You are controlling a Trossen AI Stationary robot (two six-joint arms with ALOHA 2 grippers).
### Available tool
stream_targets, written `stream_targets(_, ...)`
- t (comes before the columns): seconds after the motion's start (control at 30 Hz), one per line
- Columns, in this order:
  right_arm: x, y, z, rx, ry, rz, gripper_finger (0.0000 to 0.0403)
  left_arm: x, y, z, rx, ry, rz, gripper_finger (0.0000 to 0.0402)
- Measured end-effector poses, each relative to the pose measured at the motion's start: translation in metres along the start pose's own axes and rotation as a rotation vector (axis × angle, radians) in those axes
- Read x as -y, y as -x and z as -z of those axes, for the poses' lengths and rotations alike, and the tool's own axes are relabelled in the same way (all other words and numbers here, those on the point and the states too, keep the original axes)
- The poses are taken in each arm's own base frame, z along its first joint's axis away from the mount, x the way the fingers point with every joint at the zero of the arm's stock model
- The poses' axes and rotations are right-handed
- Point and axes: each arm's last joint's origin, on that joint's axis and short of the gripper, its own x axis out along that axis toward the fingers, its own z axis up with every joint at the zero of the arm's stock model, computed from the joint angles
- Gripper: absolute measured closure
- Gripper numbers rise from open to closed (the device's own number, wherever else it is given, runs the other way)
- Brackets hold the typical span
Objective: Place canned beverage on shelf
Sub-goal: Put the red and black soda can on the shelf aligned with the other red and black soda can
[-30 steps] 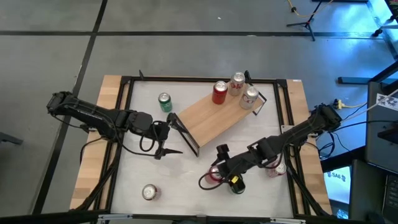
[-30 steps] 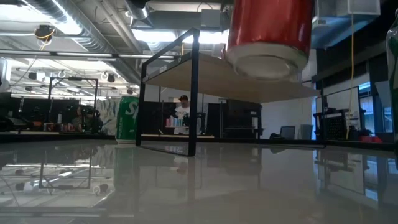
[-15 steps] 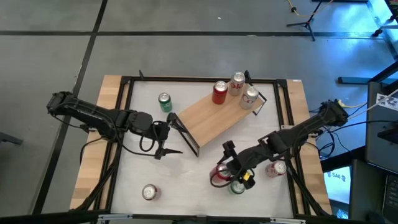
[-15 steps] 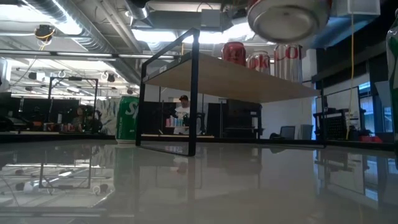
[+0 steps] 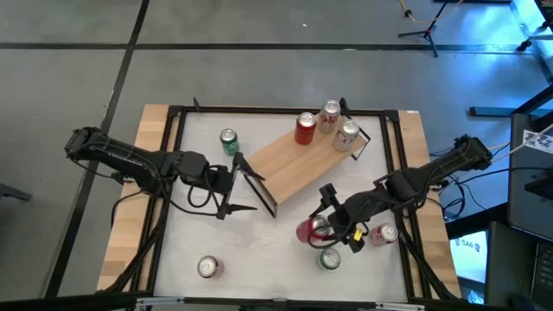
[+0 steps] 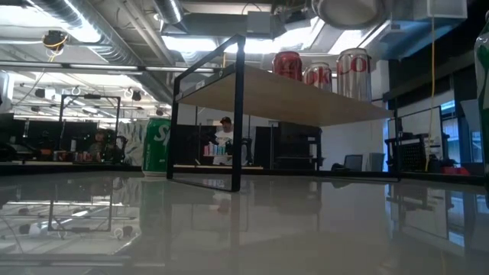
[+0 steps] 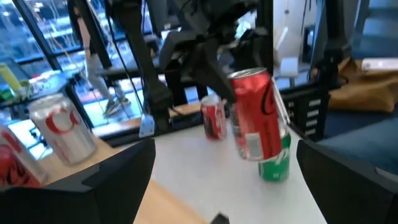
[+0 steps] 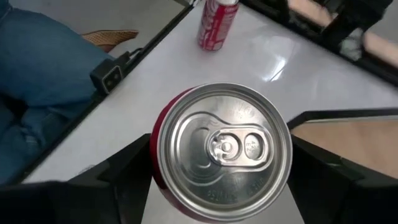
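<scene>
My right gripper (image 5: 314, 228) is shut on a red can (image 5: 309, 230), held in the air near the near right side of the light-wood shelf (image 5: 298, 164). The can also shows in the left wrist view (image 7: 255, 115) and in the low view (image 6: 348, 11), above shelf height. Three cans (image 5: 305, 128) (image 5: 331, 113) (image 5: 347, 134) stand upright on the shelf's far end. My left gripper (image 5: 249, 190) is open and empty beside the shelf's left black frame end (image 5: 259, 186). My right gripper pinches the red can between its two fingers (image 8: 127, 171), one on each opposite side of the can's wall (image 8: 157, 163) just below the top rim. The fingers come slanting down from the table's right. The can is lifted clear of the table and slightly tilted.
A green can (image 5: 329, 257) and a red-and-white can (image 5: 384, 233) stand on the table near the held can. Another green can (image 5: 228, 141) stands at the far left, and a can (image 5: 207, 266) at the near left. The black table frame (image 5: 173, 173) borders the white top.
My right gripper has gone up and toward the table's right edge with the red can. The can has risen from below shelf height to above it and stays clear of the table.
</scene>
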Motion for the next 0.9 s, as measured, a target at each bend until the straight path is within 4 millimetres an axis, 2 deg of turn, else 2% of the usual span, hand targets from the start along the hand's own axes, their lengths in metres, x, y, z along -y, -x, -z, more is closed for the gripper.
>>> stream_targets(0.33,0.011,0.026,0.002,0.039,0.042,0.033,0.0102,-0.006,-0.007,-0.005,0.092,-0.01,-0.036,0.0021)
stream_targets(0.67,0.013,0.045,0.003,0.063,0.098,0.1,0.0102,-0.025,-0.041,0.01,0.155,-0.003,-0.12,0.0021)
stream_targets(0.9,0.022,0.049,0.008,0.015,0.143,0.162,0.0102,-0.037,-0.06,0.025,0.174,0.006,-0.165,0.0021)
